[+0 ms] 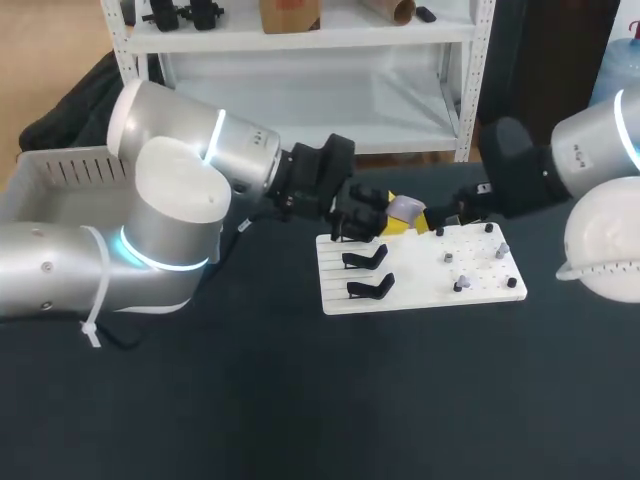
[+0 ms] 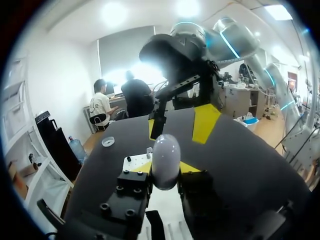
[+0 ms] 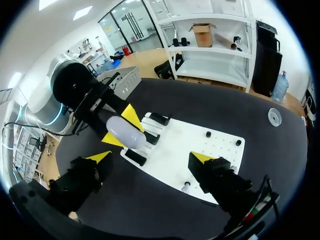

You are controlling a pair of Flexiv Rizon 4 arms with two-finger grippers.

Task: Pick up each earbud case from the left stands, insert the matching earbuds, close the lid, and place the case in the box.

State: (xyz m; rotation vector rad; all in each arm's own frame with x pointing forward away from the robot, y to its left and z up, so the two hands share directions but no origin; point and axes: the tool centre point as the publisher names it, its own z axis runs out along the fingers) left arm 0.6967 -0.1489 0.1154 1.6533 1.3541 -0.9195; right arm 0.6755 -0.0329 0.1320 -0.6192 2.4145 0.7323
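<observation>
Left gripper (image 2: 166,168) clamped on lilac earbud case (image 2: 166,154), lifted over white board (image 1: 420,297), near empty stands (image 1: 366,258). Right gripper (image 3: 150,157) spread wide, facing case, not touching. Pickup apparently done. Next likely: open lid, fetch earbuds (image 1: 458,285).

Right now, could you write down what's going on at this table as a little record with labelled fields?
Left gripper: shut on a pale earbud case, held in the air by the board's far edge
Right gripper: open, empty, facing the case
Case lid: looks closed
White board: lying on the dark table
Black stands: two in plain view on the board's left half, both empty
Small parts: on the board's right half, too small to identify
Grey box: at the table's left edge
</observation>
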